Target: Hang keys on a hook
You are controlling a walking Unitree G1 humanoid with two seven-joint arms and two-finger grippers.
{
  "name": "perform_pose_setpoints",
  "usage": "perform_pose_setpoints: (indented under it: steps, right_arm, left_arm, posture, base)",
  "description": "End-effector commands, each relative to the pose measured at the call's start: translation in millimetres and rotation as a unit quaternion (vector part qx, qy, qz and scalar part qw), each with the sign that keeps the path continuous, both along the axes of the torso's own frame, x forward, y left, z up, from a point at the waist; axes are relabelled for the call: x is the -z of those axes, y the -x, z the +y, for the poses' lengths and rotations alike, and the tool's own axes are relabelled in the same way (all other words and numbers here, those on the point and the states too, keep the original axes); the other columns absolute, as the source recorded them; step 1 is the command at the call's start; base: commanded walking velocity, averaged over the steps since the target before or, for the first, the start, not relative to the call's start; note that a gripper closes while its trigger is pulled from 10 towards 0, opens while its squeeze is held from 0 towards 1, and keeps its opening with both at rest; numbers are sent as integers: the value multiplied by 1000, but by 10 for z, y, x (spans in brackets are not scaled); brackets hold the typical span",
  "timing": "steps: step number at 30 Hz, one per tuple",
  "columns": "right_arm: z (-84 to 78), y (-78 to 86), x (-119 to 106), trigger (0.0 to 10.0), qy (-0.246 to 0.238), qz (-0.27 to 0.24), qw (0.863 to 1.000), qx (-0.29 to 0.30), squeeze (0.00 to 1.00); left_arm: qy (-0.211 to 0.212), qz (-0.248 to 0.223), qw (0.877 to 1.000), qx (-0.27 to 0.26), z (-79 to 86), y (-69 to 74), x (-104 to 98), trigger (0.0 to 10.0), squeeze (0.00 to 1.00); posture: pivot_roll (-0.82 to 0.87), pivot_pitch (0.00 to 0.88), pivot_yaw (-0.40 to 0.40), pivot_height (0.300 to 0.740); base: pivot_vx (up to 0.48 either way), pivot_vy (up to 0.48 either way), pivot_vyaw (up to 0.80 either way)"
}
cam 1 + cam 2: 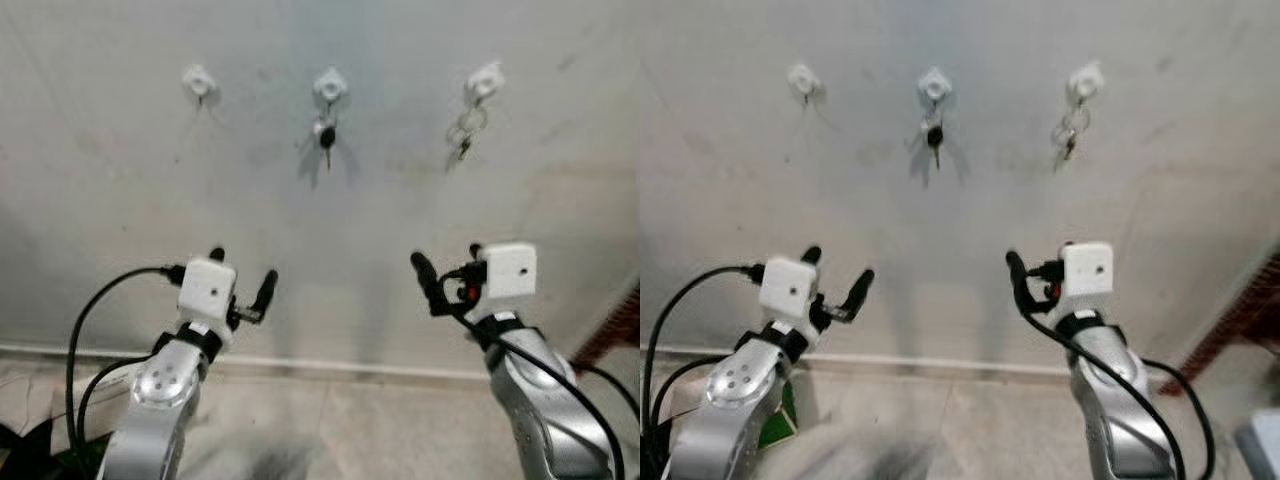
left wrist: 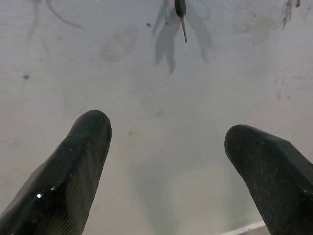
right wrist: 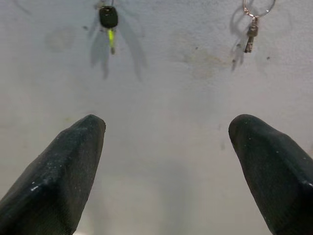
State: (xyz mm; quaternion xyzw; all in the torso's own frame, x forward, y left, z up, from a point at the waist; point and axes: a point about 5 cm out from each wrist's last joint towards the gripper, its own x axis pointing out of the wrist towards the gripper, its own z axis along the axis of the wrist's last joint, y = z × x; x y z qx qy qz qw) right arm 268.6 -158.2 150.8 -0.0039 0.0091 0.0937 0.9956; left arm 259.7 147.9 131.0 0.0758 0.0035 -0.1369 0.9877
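Three white hooks sit in a row on the grey wall. The left hook (image 1: 198,80) is bare. A black-headed key (image 1: 325,134) hangs from the middle hook (image 1: 330,86). On the right hook (image 1: 484,82) hangs a metal key ring with small keys (image 1: 464,133). My left gripper (image 1: 243,270) is raised below the left and middle hooks, open and empty. My right gripper (image 1: 448,258) is raised below the right hook, also open with nothing between its fingers. Both are well below the hooks. The right wrist view shows the black key (image 3: 108,18) and the key ring (image 3: 252,29) ahead.
A pale baseboard (image 1: 330,368) runs where the wall meets the tiled floor (image 1: 340,430). Black cables (image 1: 80,330) loop off my left arm. A brown slatted object (image 1: 615,335) stands at the far right, and a green item (image 1: 775,425) lies on the floor at left.
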Motion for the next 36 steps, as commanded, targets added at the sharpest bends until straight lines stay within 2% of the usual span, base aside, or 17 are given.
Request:
perform_pose_setpoints:
  steps: [1, 19, 26, 36]
  right_arm:
    - [-27, -18, -23, 10000, 4, -4, 1000, 6, 0]
    - [-44, -56, -7, 10000, 7, -5, 1000, 9, 0]
    - [-45, -69, 5, 10000, 8, -4, 1000, 10, 0]
    - [-46, -75, 20, 10000, 9, -3, 1000, 10, 0]
  left_arm:
    - [3, -2, 1000, 6, -21, 0, -14, 10000, 0]
    - [2, -2, 1000, 13, -47, -2, 0, 10000, 0]
    - [2, -3, 1000, 16, -51, -6, 2, 10000, 0]
    - [4, -4, 1000, 20, -66, -9, 4, 10000, 0]
  posture:
    - [22, 0, 73, 740]
    - [24, 0, 70, 740]
    - [26, 0, 70, 740]
    - [24, 0, 67, 740]
  base:
    - [-262, 0, 0]
    - [-42, 0, 0]
    - [-251, 0, 0]
    - [0, 0, 0]
